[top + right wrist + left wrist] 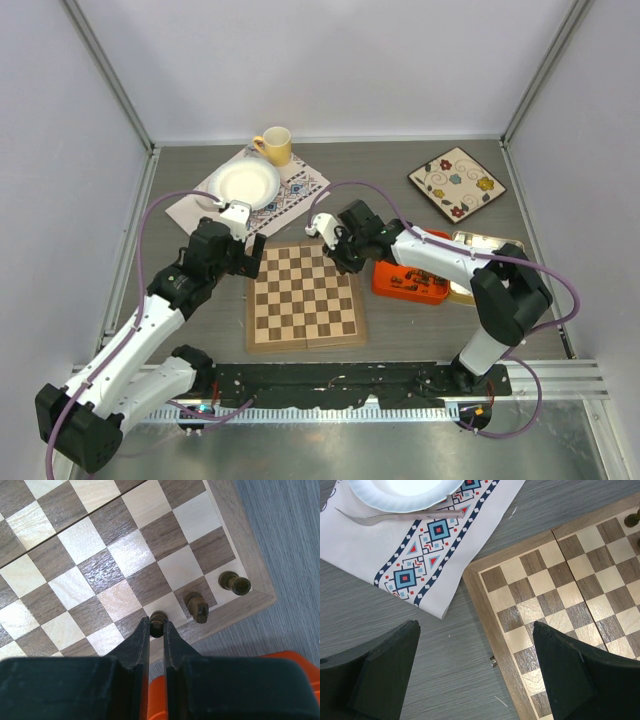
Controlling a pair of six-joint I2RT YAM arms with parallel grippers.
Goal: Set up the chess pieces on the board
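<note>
The orange box beside the board held contents too small to tell. The right claw was pinched shut on a dark chess piece on the board's edge row; the left claw gaped wide, empty.

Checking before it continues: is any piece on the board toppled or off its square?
Nothing stands out. The corner piece and its neighbour look upright, each within its own square; the right gripper is shut on a third piece beside them.

Grey table, pale walls
</note>
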